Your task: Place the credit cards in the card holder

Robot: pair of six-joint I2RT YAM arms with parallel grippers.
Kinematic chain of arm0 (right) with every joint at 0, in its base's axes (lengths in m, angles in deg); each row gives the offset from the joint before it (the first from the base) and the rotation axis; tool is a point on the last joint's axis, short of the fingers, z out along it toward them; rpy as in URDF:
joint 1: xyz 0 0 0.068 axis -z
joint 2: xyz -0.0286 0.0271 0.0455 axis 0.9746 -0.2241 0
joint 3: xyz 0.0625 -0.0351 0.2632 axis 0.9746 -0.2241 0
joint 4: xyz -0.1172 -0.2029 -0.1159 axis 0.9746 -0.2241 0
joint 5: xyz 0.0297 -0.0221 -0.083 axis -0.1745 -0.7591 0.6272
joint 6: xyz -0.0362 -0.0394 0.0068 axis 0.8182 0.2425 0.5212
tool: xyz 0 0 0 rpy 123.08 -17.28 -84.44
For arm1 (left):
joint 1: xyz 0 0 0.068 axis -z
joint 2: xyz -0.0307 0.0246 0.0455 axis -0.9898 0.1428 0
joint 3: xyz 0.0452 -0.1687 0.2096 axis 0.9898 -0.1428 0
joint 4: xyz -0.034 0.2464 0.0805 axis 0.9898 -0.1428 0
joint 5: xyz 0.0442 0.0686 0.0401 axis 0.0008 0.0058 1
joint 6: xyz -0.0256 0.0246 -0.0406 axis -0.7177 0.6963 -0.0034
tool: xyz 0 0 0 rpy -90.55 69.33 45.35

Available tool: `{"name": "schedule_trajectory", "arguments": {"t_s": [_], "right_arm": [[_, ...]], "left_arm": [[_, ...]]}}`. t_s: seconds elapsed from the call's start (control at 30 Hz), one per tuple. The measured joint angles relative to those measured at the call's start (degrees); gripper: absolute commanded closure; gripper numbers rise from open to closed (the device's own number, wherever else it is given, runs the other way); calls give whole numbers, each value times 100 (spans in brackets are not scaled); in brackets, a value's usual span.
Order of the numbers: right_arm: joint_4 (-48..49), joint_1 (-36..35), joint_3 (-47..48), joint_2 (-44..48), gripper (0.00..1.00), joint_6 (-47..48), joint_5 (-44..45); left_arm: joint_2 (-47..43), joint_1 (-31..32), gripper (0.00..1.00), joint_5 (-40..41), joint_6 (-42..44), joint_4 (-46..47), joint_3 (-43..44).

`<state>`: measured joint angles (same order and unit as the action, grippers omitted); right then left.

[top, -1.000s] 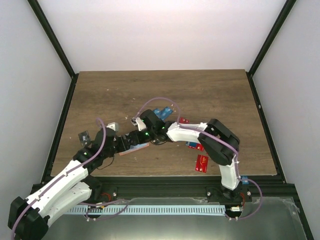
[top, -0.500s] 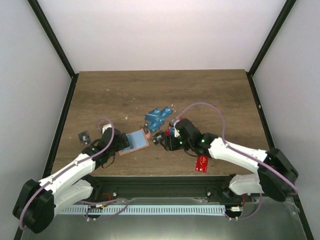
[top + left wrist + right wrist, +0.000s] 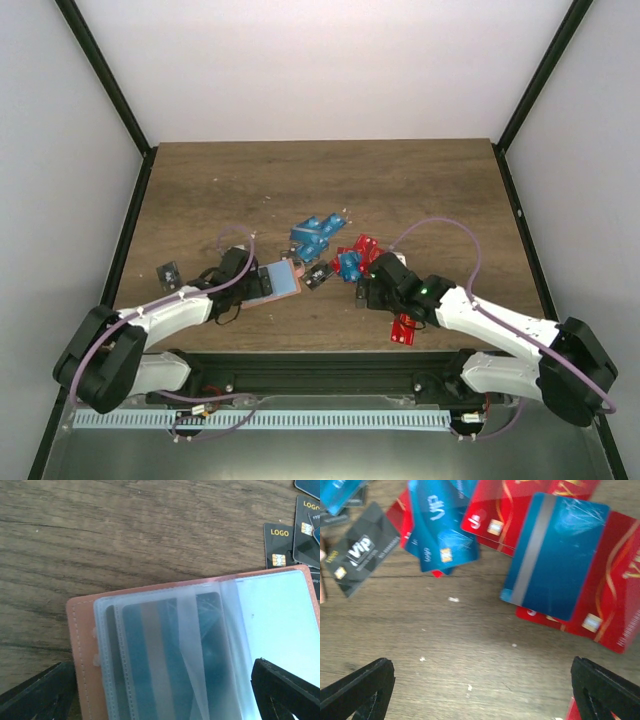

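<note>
The card holder [image 3: 278, 281] lies open on the wood, tan-orange with clear sleeves. In the left wrist view the card holder [image 3: 82, 645] fills the frame, and dark and blue cards show through its sleeves. My left gripper [image 3: 252, 281] is open, its fingers either side of the holder's near end, left gripper [image 3: 160, 700]. Loose credit cards lie in a heap: blue ones [image 3: 314, 233], red ones [image 3: 358, 246] and a black one [image 3: 318, 276]. My right gripper [image 3: 368, 280] is open just below the heap, right gripper [image 3: 480, 695], with bare wood between its fingers. Close ahead of it lie a blue card [image 3: 555, 555], red cards [image 3: 615, 605] and a black VIP card [image 3: 362, 550].
A single red card [image 3: 403, 328] lies near the front edge under the right arm. A black card [image 3: 168, 272] sits apart at the left. Two black cards [image 3: 278, 545] lie beyond the holder's far corner. Black frame rails border the table.
The right arm has drawn back from over the holder to the right, down beside the card heap. The left arm has lowered over the holder's left end. Both grippers have opened wider.
</note>
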<state>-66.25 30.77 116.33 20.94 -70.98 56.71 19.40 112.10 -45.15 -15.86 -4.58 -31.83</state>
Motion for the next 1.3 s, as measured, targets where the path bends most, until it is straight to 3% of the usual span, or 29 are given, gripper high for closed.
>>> {"name": "schedule_trajectory", "arguments": {"t_s": [0.13, 0.4, 0.7, 0.8, 1.07, 1.2, 1.3], "right_arm": [[-542, 9, 66, 17, 0, -448, 168], [-1593, 9, 68, 46, 0, -1248, 94], [-1976, 9, -190, 22, 1, -1777, -109], [-1969, 50, -330, -44, 11, -1921, -39], [-1370, 734, -540, -251, 25, -1768, 0], [-1322, 763, -472, -483, 52, -1545, -11], [-1224, 769, -396, -623, 55, -1333, -188]], "left_arm": [[157, -2, 18, -109, 87, 118, 68], [398, -7, 30, -553, 332, 459, 131], [514, -4, 20, -925, 634, 391, 299], [271, 0, 19, -946, 686, 131, 299], [-520, 0, 19, -992, 693, -208, 299], [-732, 2, 19, -1056, 693, -280, 299], [-817, 7, 19, -1071, 691, -284, 293]]}}
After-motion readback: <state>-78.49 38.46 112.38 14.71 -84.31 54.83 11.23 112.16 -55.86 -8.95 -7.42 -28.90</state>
